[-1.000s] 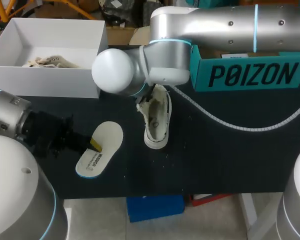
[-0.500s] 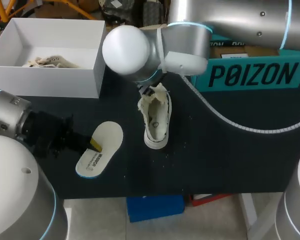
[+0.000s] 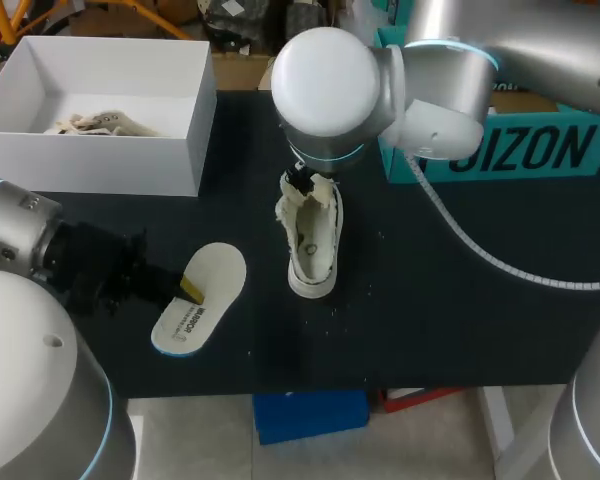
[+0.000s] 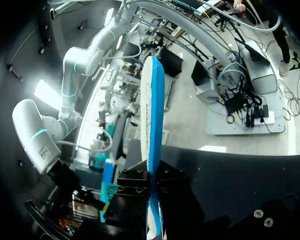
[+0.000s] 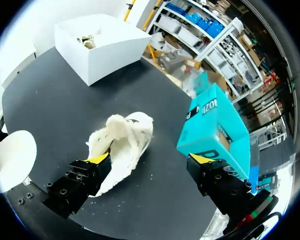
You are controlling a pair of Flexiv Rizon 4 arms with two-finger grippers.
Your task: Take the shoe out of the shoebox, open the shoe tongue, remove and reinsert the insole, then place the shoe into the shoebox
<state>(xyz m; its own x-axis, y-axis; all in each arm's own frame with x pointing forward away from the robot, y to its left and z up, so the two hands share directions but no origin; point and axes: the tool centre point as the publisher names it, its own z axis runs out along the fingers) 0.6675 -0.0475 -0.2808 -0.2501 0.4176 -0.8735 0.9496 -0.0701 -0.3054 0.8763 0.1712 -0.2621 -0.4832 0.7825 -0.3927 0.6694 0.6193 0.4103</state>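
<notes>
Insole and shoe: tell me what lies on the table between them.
Nothing: only bare black table separates the insole and the shoe, clearest in the head view.

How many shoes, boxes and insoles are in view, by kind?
Shoes: 2 (table shoe, boxed shoe)
Boxes: 2 (white box, teal box)
Insoles: 1 (insole)
Total: 5

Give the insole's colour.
The insole is off-white with a blue edge; clearest in the left wrist view.
</notes>
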